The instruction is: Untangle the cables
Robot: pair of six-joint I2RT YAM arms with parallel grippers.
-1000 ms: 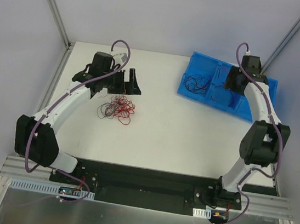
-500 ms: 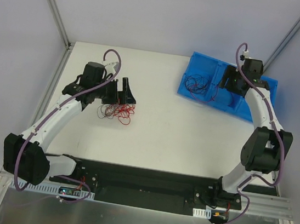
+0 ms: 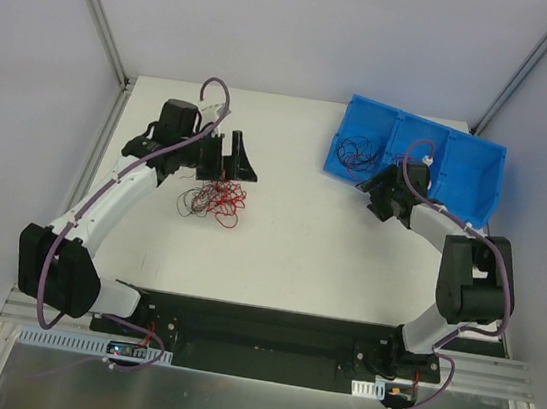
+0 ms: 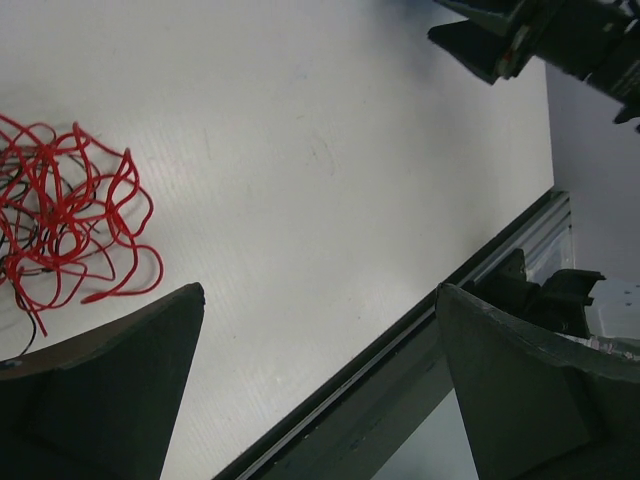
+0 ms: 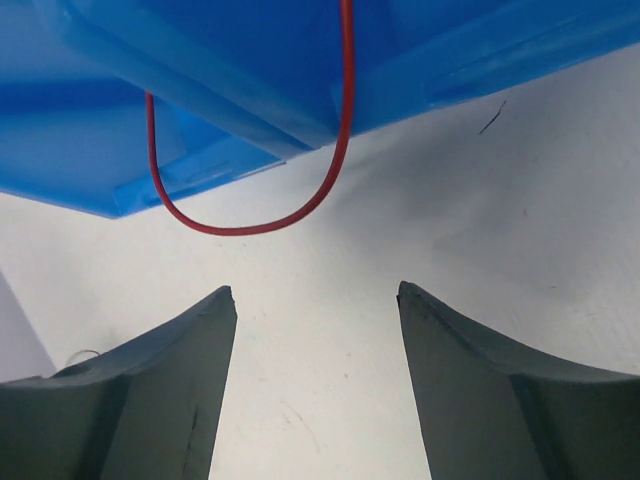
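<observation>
Red-and-black cables (image 3: pixel 219 197) form two clumps (one in the blue tray (image 3: pixel 465 169)); left claw (image 4: pixel 320 290), right claw (image 5: pixel 315 290) both gape.

Pale grey panels (image 3: pixel 277 23) are enclosing a white table (image 3: pixel 297 253) on three sides, aluminium struts (image 3: pixel 96 8) are rising from its far corners, even light is throwing only soft shadows.

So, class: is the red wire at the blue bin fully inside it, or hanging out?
Hanging out: the red wire's loop passes the blue bin's edge over the white table.
</observation>
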